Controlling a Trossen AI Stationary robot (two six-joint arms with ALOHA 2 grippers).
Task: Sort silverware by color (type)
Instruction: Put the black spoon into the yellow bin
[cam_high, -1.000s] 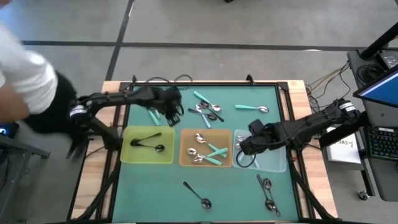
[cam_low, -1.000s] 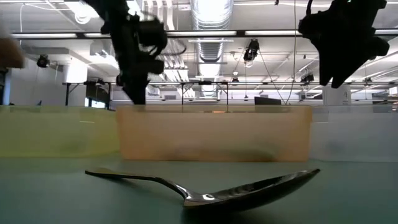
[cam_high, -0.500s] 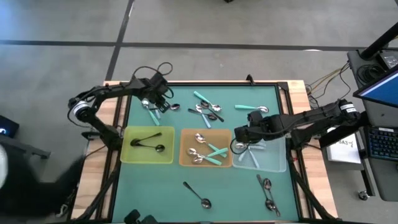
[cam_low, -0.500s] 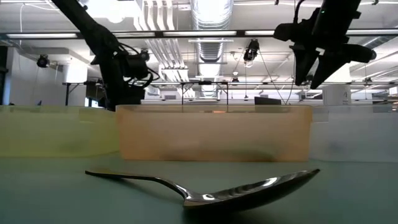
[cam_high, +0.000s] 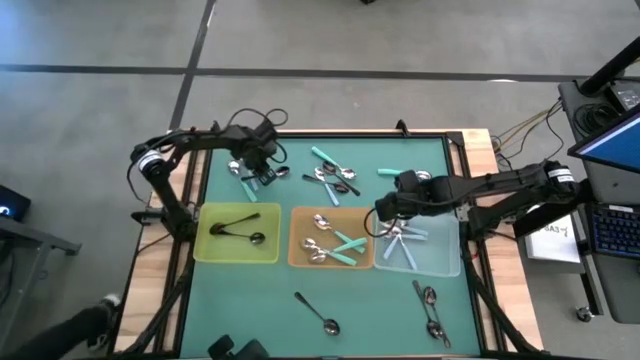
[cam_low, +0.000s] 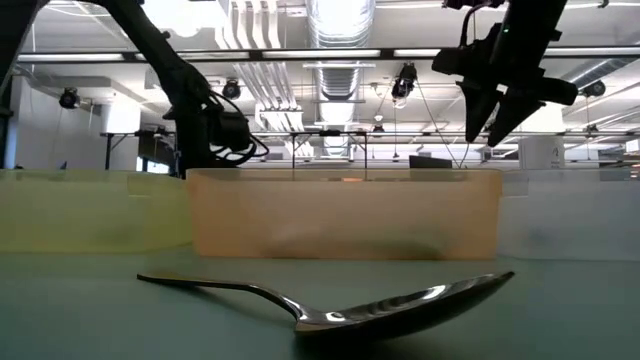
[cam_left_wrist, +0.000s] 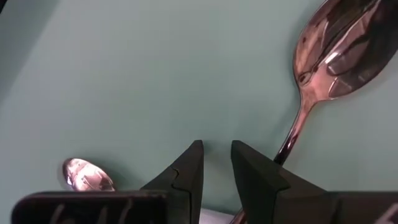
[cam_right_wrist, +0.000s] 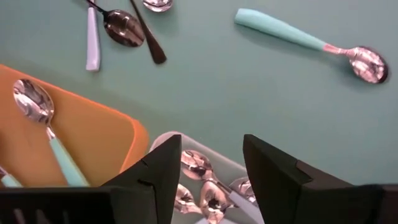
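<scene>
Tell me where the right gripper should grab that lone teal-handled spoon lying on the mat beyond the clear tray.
Probably mid-handle of the teal-handled spoon, coming straight down with the right gripper open across the handle. The spoon lies flat and alone on the green mat, its handle straight and thicker than the neck; the shiny bowl looks rounder and likelier to slip.

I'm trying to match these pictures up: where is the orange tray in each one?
High view: the orange tray sits in the centre, the middle of three trays.
Low view: centre, its long wall facing the camera.
Left wrist view: not in it.
Right wrist view: at the left edge.
Shared landmark: the green mat, in all four.
</scene>
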